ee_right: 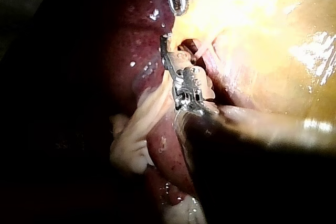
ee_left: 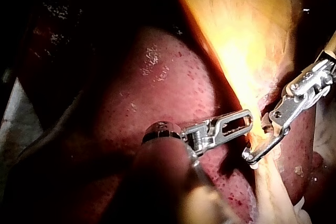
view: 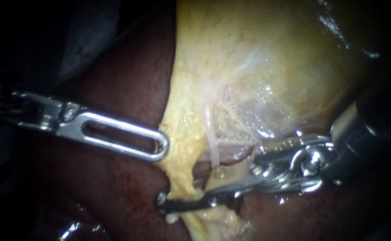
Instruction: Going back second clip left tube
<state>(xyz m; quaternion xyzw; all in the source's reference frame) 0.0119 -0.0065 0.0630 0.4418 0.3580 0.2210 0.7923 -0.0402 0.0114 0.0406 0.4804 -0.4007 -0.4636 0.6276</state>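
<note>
Since the step is a retreat, what matters is how my right instrument (view: 164, 201) lies against the tissue it must leave.

Endoscope view: its slim pincer points leftward, nearly level. One limb passes in front of a yellow strand (view: 182, 178) that hangs from the gallbladder (view: 257, 53), and the tip shows just past the strand, over the liver (view: 115, 192). Only one limb of that pincer is plain (its mate is lost behind the strand), so I cannot tell whether it is spread or pressed together. A pale tube (view: 213, 147) runs upright just above the pincer, across its long axis. I make out no clip on it, nor can I say whether it is the left tube. My left instrument (view: 162, 149) pinches the strand's upper edge, which tents toward it.

Left wrist view: the left instrument (ee_left: 249, 120) meets the yellow edge, and the right instrument (ee_left: 248, 156) has its tip just beside and under it, slanting away.

Right wrist view: the right instrument (ee_right: 164, 43) reaches ahead over the liver (ee_right: 131, 40) to the strand, with the left instrument (ee_right: 178, 6) just beyond its tip.

The way out, I judge, is straight back along its own shaft, so the tip slips clear of the strand without hooking it.
</note>
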